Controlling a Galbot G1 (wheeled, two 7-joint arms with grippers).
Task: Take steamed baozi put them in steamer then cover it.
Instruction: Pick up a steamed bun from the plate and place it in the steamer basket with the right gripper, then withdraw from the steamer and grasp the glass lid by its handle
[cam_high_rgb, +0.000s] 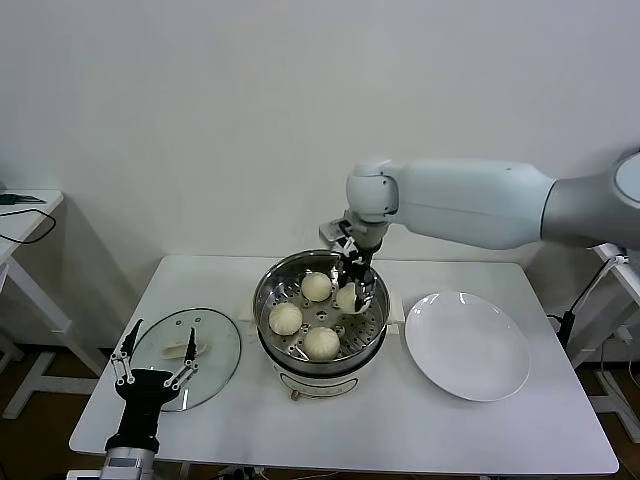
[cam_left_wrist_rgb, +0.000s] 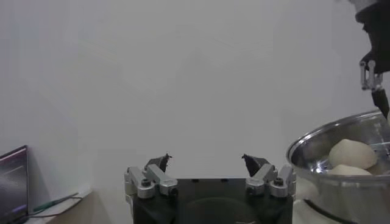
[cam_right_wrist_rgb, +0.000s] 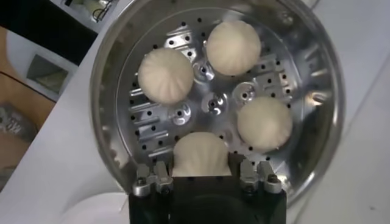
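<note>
The steamer (cam_high_rgb: 268, 285) stands mid-table with its perforated tray (cam_right_wrist_rgb: 210, 103) showing. Three baozi (cam_high_rgb: 316, 286) (cam_high_rgb: 285, 318) (cam_high_rgb: 321, 342) rest on the tray. My right gripper (cam_high_rgb: 358, 295) reaches down into the pot's right rear and is shut on the fourth baozi (cam_right_wrist_rgb: 201, 152), held between its fingers just above the tray. The glass cover (cam_high_rgb: 222, 345) with its white handle (cam_high_rgb: 190, 349) lies flat on the table left of the pot. My left gripper (cam_high_rgb: 162, 332) is open and empty at the front left, by the cover's near edge.
A white plate (cam_high_rgb: 468, 345) lies right of the steamer, with nothing on it. The right arm spans over the table's back right. A side table (cam_high_rgb: 25, 215) stands at the far left. The left wrist view shows the pot (cam_left_wrist_rgb: 311, 152) off to its side.
</note>
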